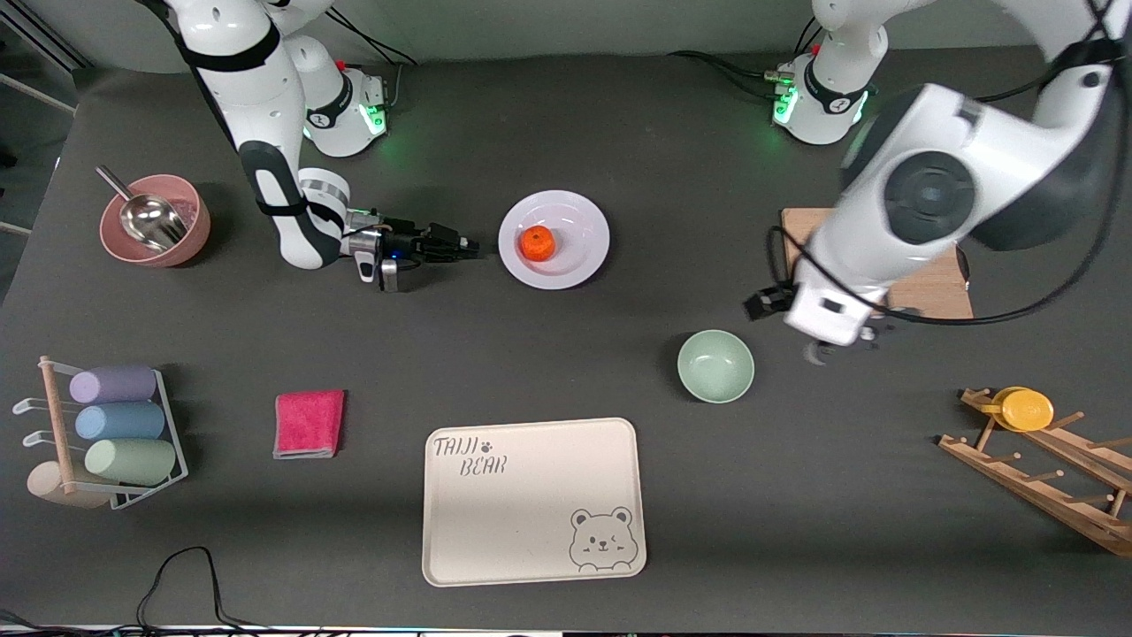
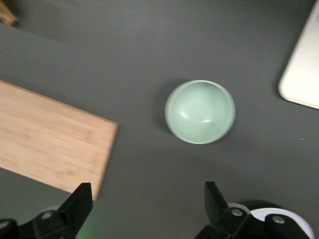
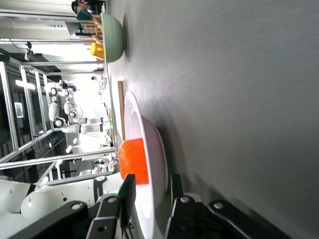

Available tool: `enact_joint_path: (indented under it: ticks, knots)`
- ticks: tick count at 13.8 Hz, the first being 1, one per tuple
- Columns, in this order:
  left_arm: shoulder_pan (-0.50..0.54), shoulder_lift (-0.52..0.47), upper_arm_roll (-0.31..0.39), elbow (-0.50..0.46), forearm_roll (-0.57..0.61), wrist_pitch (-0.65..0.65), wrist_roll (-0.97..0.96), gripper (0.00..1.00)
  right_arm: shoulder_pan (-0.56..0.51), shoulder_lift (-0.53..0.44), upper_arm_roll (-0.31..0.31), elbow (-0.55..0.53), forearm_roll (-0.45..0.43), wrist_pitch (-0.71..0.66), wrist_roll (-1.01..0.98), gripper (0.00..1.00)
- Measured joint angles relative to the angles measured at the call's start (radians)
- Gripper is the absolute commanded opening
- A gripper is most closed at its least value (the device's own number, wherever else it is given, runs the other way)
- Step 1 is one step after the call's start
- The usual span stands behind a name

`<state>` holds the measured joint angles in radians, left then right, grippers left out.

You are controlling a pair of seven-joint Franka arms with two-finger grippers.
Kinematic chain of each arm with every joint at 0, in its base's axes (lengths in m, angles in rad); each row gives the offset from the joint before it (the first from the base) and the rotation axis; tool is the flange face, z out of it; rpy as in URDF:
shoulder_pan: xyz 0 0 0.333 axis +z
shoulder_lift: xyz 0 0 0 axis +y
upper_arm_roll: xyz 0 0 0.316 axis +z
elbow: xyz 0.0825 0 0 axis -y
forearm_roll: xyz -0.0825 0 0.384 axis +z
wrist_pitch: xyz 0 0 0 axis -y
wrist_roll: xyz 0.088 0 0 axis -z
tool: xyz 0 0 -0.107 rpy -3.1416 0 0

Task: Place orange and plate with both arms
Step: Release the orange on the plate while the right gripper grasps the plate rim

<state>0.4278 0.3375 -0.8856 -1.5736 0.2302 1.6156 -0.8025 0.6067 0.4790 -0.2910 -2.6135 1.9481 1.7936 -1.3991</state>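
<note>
The orange (image 1: 537, 243) lies in the middle of the white plate (image 1: 575, 217), which rests on the table. My right gripper (image 1: 473, 249) is low at the table, beside the plate's rim on the side toward the right arm's end. It is open by a narrow gap. In the right wrist view its fingers (image 3: 127, 199) frame the plate's rim (image 3: 149, 149), with the orange (image 3: 133, 162) just past them. My left gripper (image 1: 831, 349) is open and empty (image 2: 148, 199), up over bare table between the green bowl and the wooden board.
A pale green bowl (image 1: 715, 365) (image 2: 200, 112) and a wooden board (image 1: 937, 287) flank the left gripper. A beige bear tray (image 1: 531, 504) lies nearest the camera. A pink bowl with a scoop (image 1: 155, 221), a pink cloth (image 1: 309, 424), a cup rack (image 1: 115, 433) and a yellow cup (image 1: 1026, 410) on a wooden rack stand toward the table's ends.
</note>
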Motion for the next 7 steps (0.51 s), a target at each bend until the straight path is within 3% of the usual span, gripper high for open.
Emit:
enact_joint_path:
  ticks: [5,7]
  knots:
    - [0.3,-0.084,0.005,0.001,-0.002,-0.129,0.474,1.0,0.008,0.008,0.105,0.036,0.125,0.074,0.0,0.35]
    - [0.359,-0.12,0.068,0.0,-0.005,-0.133,0.651,1.0,0.009,0.009,0.117,0.046,0.135,0.086,0.0,0.35]
